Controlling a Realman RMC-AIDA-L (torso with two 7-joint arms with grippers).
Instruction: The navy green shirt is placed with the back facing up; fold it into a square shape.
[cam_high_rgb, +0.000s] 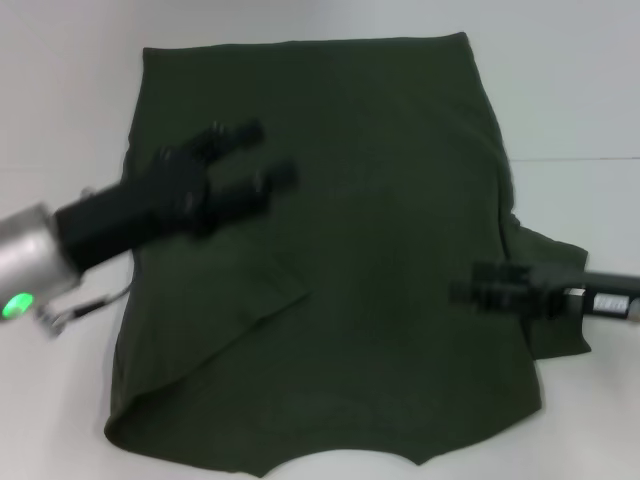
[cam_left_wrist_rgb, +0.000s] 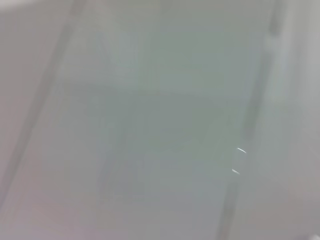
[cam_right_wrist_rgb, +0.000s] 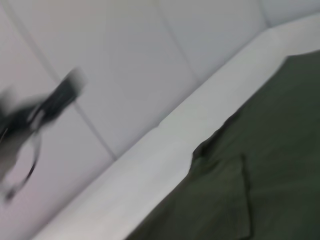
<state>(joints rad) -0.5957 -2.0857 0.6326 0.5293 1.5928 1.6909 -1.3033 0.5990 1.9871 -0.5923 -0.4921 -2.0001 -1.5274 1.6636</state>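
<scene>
L gripper (cam_high_rgb: 262, 157) fingers spread above the shirt (cam_high_rgb: 380, 200); R gripper (cam_high_rgb: 470, 292) fingers: can't tell. Risk: loose left flap slips open, R sleeve bunches, square ends skewed.

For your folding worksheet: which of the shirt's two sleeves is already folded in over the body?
The sleeve on the robot's left, lying over the navy green shirt; the right sleeve sticks out sideways.

left claw (cam_high_rgb: 262, 155) fingers spread, raised | right claw (cam_high_rgb: 462, 291) low
</scene>
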